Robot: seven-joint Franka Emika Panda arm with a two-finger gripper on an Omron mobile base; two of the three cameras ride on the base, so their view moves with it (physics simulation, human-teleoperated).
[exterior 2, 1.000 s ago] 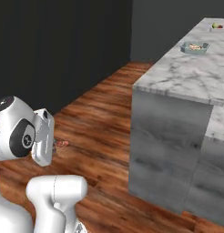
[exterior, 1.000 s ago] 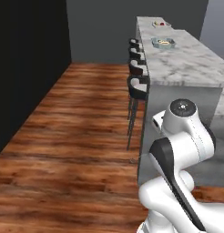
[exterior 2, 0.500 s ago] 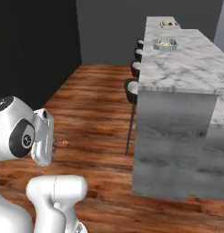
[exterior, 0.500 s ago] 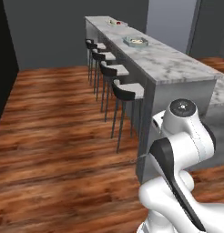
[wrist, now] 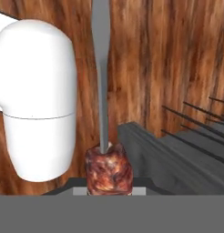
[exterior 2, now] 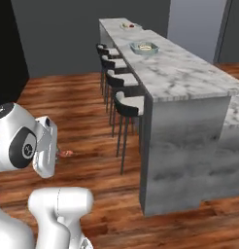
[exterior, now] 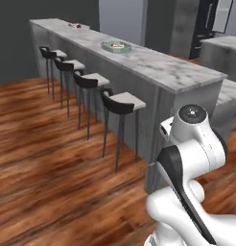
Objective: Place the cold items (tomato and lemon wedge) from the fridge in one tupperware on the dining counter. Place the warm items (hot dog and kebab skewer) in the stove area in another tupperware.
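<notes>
**Skewer in hand; tray lies ahead and up on the counter**

Start at your gripper. In the hand view its jaws are clenched on the kebab skewer, gripping at a red-brown meat chunk, with the bare grey stick running straight away from the hand toward twelve o'clock. The long axis therefore lies across the gripper's own line of sight, over the wooden floor.

In the right base view, the skewer's end shows just beside the wrist, low and close to the arm, pointing toward three o'clock.

Moving outward, the dining counter stands at about two o'clock from the hand in that view, well apart and higher than it. A pale blue-green tupperware sits on its top; it also appears in the left base view at roughly eleven o'clock from the arm. A smaller container rests farther along, near the far end.

Judgement: you must lift and carry the skewer across to the tray, bar stools lining the counter's near side.
</notes>
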